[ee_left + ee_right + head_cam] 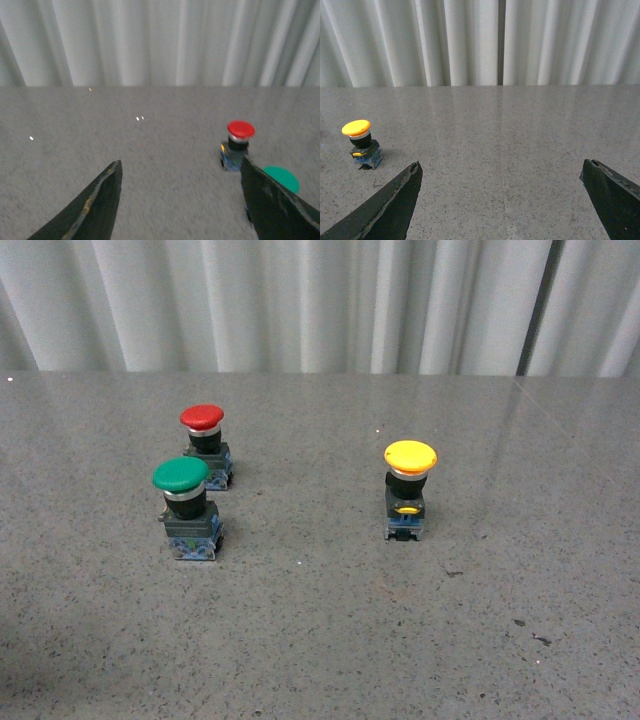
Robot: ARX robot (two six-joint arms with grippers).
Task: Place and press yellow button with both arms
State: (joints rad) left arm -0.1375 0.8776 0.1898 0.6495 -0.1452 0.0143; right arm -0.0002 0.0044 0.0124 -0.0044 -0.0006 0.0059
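Observation:
The yellow button (409,490) stands upright on the grey table, right of centre in the front view; it has a yellow cap, a black body and a bluish base. It also shows in the right wrist view (361,144), to one side of and beyond my right gripper (501,167), which is open and empty. My left gripper (181,167) is open and empty over bare table. Part of an arm shows at the lower left edge of the front view.
A red-capped button (206,445) and a green-capped button (188,507) stand close together at the left. In the left wrist view the red-capped button (237,145) is just beyond one finger, and the green cap (281,178) peeks from behind it. White curtains hang behind the table.

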